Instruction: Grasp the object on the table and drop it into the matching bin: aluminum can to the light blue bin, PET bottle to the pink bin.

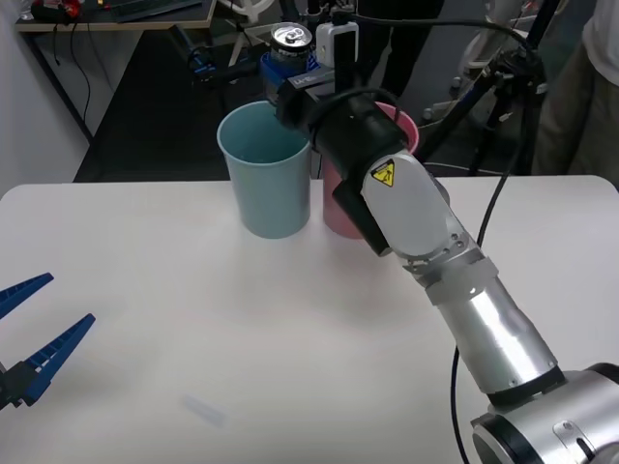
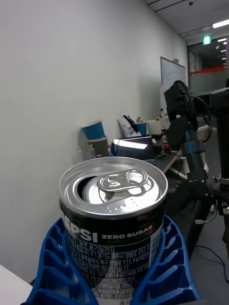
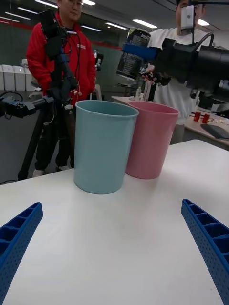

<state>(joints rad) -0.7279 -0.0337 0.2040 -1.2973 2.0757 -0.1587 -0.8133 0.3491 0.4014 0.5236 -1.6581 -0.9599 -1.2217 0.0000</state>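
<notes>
White tabletop (image 1: 193, 319) spreads before you, with the light blue bin (image 1: 264, 169) standing near its far edge and the pink bin (image 1: 338, 208) touching that bin on the side of your right arm. Your right gripper (image 1: 290, 72) is clamped on the aluminum can (image 1: 290, 43), upright, held in the air above the far rim of the light blue bin, so lift and carry look done. What is left, by my reading, is centring over that bin's mouth and letting go. On the can you can read "PEPSI" and "ZERO SUGAR"; its tab end looks already opened. Your left gripper (image 1: 34, 338) waits spread wide, well above the table, well apart from the light blue bin.
</notes>
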